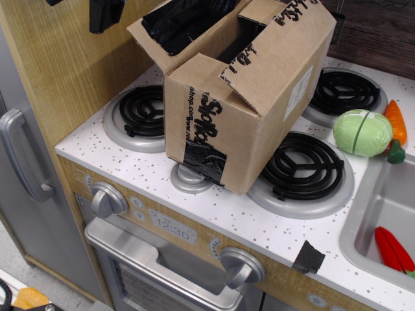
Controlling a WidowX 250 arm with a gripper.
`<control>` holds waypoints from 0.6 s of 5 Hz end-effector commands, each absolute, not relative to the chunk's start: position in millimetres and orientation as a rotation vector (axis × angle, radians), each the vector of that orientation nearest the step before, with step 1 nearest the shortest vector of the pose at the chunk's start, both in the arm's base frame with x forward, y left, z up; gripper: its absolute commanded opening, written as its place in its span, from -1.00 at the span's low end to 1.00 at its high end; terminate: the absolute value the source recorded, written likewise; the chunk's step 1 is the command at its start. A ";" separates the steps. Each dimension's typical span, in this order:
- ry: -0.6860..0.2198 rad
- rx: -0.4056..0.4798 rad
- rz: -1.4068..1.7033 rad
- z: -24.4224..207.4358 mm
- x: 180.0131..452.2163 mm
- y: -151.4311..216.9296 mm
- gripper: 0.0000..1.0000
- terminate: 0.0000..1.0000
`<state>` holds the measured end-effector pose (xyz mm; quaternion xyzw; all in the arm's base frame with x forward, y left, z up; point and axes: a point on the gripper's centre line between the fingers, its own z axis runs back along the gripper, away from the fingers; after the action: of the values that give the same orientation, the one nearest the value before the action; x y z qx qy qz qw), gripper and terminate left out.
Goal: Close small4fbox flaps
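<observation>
While gripper jaws unreadable, one small4fbox sits among burners; flaps open.

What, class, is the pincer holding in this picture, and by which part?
It cannot be told: only a dark shape at the top edge may be the pincer, and it touches nothing. The cardboard box sits unheld, flaps open.
</observation>
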<state>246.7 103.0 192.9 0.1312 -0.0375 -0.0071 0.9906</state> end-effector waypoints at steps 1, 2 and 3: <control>-0.075 0.263 -0.014 192.9 246.7 103.0 1.00 -1.00; -0.088 0.261 -0.032 186.4 253.8 110.0 1.00 -1.00; -0.086 0.274 -0.046 183.6 263.8 115.4 1.00 -1.00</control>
<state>262.1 114.2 168.2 0.1323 -0.0232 -0.0214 0.9907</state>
